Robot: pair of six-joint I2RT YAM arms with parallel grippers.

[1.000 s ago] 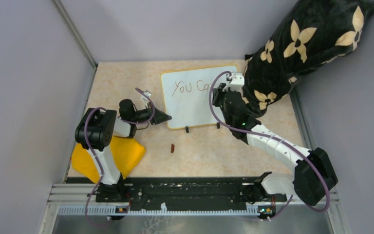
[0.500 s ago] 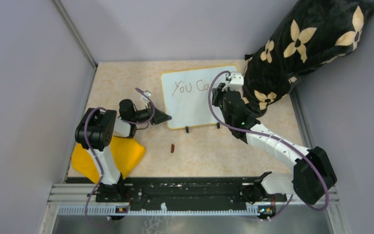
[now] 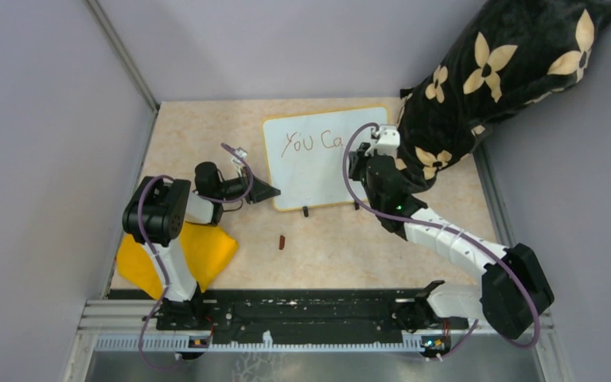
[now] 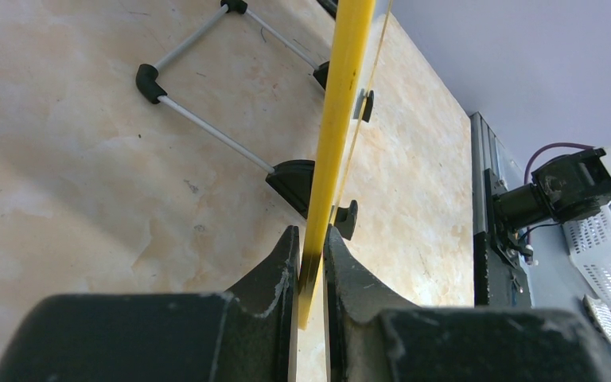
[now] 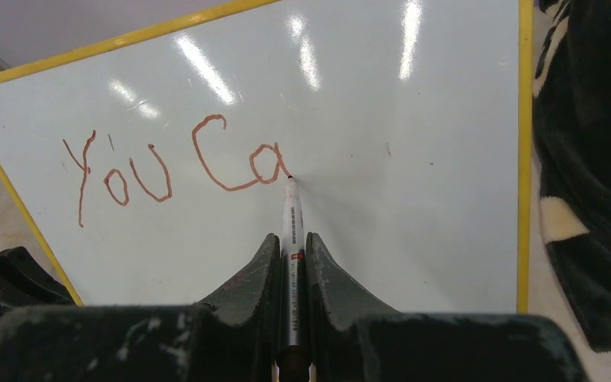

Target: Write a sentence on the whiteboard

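Marker [image 5: 291, 208] tip touched the whiteboard [image 5: 414, 175] at the foot of the "a". The sentence [image 5: 163, 171] read "You Ca" in red-brown ink, with blank board to its right. Right gripper [image 5: 290, 239] pinched the marker lengthwise. Left gripper [image 4: 310, 247] clamped the yellow frame [image 4: 342, 95], and the board stood at the table's far middle.

A: Where is the table [image 3: 366, 247] open?
B: In front of the whiteboard [image 3: 314, 171], save one small dark piece [image 3: 282, 241].
A: Around the board?
B: A flowered cushion [image 3: 493, 79] crowds its right edge; the right pincer [image 5: 290, 247], gripping a marker [image 5: 291, 215], covers its face; the left pincer [image 3: 273, 191] clamps its left edge.
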